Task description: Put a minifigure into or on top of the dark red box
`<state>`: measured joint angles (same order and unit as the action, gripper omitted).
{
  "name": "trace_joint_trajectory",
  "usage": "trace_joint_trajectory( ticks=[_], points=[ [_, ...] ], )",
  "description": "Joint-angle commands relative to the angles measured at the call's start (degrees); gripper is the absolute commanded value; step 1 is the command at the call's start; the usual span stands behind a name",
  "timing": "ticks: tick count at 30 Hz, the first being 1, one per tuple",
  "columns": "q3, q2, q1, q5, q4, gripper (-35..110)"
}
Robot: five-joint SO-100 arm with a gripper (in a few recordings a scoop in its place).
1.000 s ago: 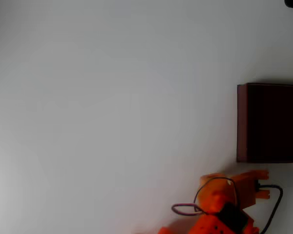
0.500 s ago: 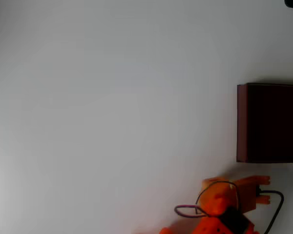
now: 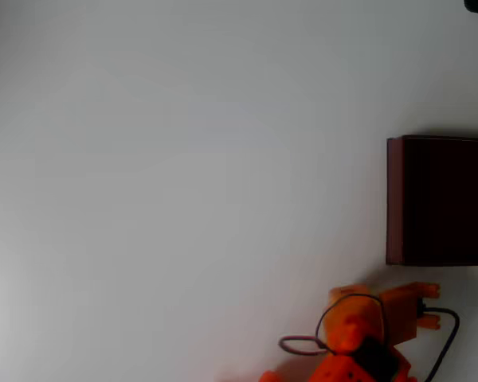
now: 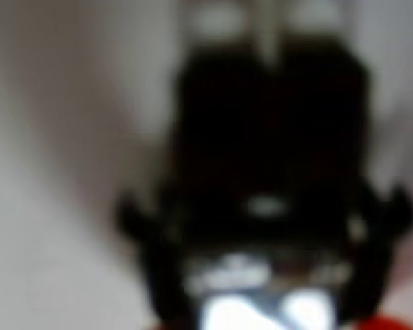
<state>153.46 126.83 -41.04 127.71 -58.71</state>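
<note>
In the overhead view the white table (image 3: 183, 175) takes up nearly the whole picture. The dark red box (image 3: 440, 200) lies at the right edge, about halfway down, with a reddish-brown rim along its left side and a very dark, almost black inside; its right part is cut off by the picture's edge. Just below the box, at the bottom right, is the orange arm (image 3: 358, 334), with a black cable looping round it and a dark part at its lower end. The arm's tip reaches toward the box's lower edge but lies apart from it on the bare table. From here I cannot tell how the fingers stand.

In the wrist view a large, badly blurred black shape sits very close to the lens, with paler grey-white patches at its top and bottom; this looks like the minifigure (image 4: 268, 192), held right in front of the camera. A sliver of orange-red shows at the bottom edge. The blur hides whether the fingers pinch it
</note>
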Motion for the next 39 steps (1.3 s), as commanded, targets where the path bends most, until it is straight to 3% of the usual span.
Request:
trace_joint_trajectory(
  ticks=[1, 16, 25, 33, 39],
  points=[
    [1.4, 2.5, 0.0, 0.7, 0.4, 8],
    [-1.6, 0.4, -1.8, -2.8, -2.3, 0],
    [-13.1, 5.4, -8.0, -14.9, -15.1, 0],
    [-22.2, 3.7, -12.0, -24.7, -17.1, 0],
    [-32.3, -4.5, -8.6, -29.8, -15.7, 0]
  ],
)
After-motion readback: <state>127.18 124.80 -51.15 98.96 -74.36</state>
